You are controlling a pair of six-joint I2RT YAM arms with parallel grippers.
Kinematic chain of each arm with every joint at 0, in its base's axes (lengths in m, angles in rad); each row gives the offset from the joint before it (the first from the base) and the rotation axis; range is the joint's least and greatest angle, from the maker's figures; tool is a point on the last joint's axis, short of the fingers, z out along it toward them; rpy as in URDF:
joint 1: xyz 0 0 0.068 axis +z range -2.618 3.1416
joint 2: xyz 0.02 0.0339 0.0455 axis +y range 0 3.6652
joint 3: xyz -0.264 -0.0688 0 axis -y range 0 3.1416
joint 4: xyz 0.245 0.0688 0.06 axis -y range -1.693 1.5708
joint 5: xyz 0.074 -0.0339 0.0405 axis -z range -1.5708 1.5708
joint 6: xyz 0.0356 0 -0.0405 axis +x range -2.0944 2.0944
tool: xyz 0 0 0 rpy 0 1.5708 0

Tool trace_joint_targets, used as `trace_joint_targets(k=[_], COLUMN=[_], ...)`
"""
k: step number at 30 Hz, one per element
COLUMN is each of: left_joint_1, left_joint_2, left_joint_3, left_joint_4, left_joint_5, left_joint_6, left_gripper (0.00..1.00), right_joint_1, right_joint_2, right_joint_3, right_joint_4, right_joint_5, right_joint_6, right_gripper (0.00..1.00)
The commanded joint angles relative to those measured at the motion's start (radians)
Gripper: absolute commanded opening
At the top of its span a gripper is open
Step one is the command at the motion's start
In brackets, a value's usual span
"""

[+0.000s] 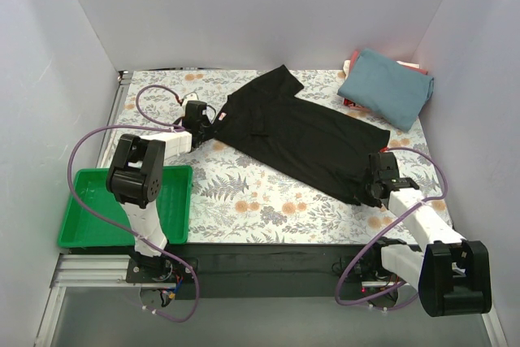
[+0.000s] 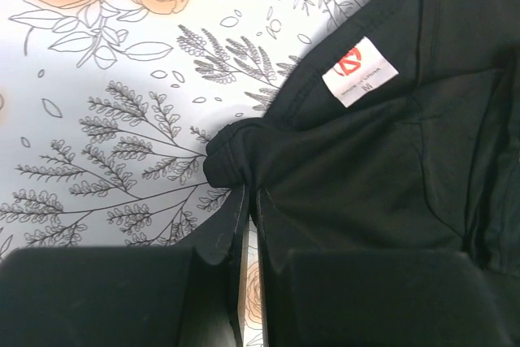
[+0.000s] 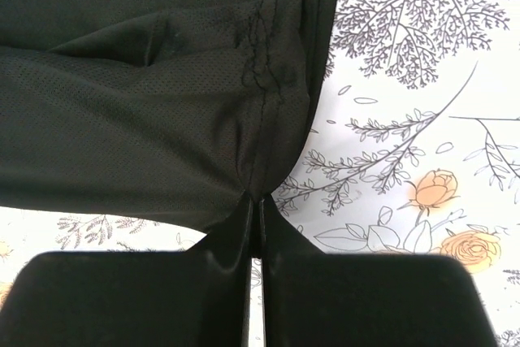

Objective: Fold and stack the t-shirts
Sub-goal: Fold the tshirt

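With left fingers (image 2: 223, 239) and right fingers (image 3: 231, 239) clamped on soft black cloth t-shirt (image 1: 301, 132), open both and let go of the cloth on the table.

Non-task items: tray, table cover, enclosure.
A green plastic tray (image 1: 175, 205) sits at the near-left corner, upright and level, against the table cover (image 1: 260, 201) printed with orange roses and grey foliage. Plain white walls (image 1: 260, 6) enclose left, far and right sides.
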Motion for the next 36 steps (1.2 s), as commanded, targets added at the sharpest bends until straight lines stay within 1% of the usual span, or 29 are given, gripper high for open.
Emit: trace_joint_targets(k=[1, 3, 5, 6, 7, 8, 9, 10, 12, 13, 14, 16, 20, 22, 23, 24, 25, 28, 29, 30, 36], left_joint_1=[0.002, 0.002, 0.002, 0.002, 0.001, 0.001, 0.001, 0.001, 0.001, 0.001, 0.001, -0.001, -0.027, -0.056, -0.070, -0.099, -0.114, -0.180, -0.192, -0.211, -0.245], left_joint_2=[-0.042, -0.057, -0.068, -0.073, -0.079, -0.094, -0.102, -0.111, -0.135, -0.146, -0.172, -0.209, -0.319, -0.338, -0.341, -0.336, -0.327, -0.269, -0.231, -0.211, -0.062], left_joint_3=[-0.007, -0.019, -0.024, -0.028, -0.031, -0.037, -0.047, -0.047, -0.044, -0.044, -0.045, -0.062, -0.082, -0.091, -0.096, -0.094, -0.088, -0.054, -0.045, -0.025, 0.057], left_joint_4=[-0.017, -0.017, -0.017, -0.019, -0.019, -0.022, -0.028, -0.034, -0.068, -0.093, -0.104, -0.108, -0.089, -0.078, -0.033, -0.022, -0.014, 0.003, 0.012, 0.017, 0.046], left_joint_5=[-0.087, -0.080, -0.035, -0.023, -0.009, -0.002, -0.005, -0.008, -0.021, -0.020, -0.023, -0.032, -0.067, -0.051, -0.040, -0.028, 0.003, 0.035, 0.061, 0.078, 0.141], left_joint_6=[0.018, 0.018, 0.020, 0.017, 0.015, 0.010, 0.010, 0.010, 0.010, 0.012, 0.015, 0.017, 0.027, 0.032, 0.032, 0.029, 0.027, 0.012, 0.007, 0.001, -0.017], left_gripper=[0.00, 0.00, 0.00, 0.03, 0.09, 0.16, 0.33, 0.39, 0.52, 0.63, 0.67, 0.69, 0.69, 0.68, 0.66, 0.65, 0.65, 0.65, 0.65, 0.64, 0.64], right_joint_1=[-0.002, -0.002, -0.002, -0.002, -0.002, -0.002, -0.002, -0.002, -0.002, -0.002, -0.002, -0.002, -0.002, 0.000, 0.000, 0.000, 0.000, 0.005, 0.005, 0.005, 0.011], right_joint_2=[-0.029, -0.039, -0.037, -0.036, -0.036, -0.034, -0.034, -0.036, -0.045, -0.051, -0.065, -0.088, -0.147, -0.157, -0.161, -0.161, -0.160, -0.132, -0.117, -0.112, -0.109], right_joint_3=[0.010, 0.010, 0.015, 0.016, 0.019, 0.027, 0.030, 0.033, 0.048, 0.056, 0.064, 0.084, 0.127, 0.134, 0.134, 0.133, 0.133, 0.134, 0.133, 0.133, 0.127], right_joint_4=[-0.056, -0.057, -0.057, -0.059, -0.057, -0.060, -0.064, -0.067, -0.080, -0.091, -0.108, -0.111, -0.091, -0.029, -0.006, 0.042, 0.061, 0.117, 0.127, 0.131, 0.173], right_joint_5=[0.049, 0.049, 0.049, 0.047, 0.043, 0.041, 0.040, 0.035, 0.032, 0.046, 0.047, 0.037, 0.006, -0.037, -0.051, -0.080, -0.095, -0.129, -0.129, -0.159, -0.175], right_joint_6=[-0.006, -0.005, -0.005, -0.005, -0.009, -0.011, -0.014, -0.020, -0.029, -0.032, -0.032, -0.035, -0.040, -0.052, -0.058, -0.058, -0.060, -0.071, -0.074, -0.078, -0.110], right_gripper=[0.01, 0.01, 0.01, 0.01, 0.03, 0.07, 0.13, 0.28, 0.44, 0.57, 0.60, 0.65, 0.67, 0.67, 0.67, 0.67, 0.67, 0.67, 0.67, 0.67, 0.67])
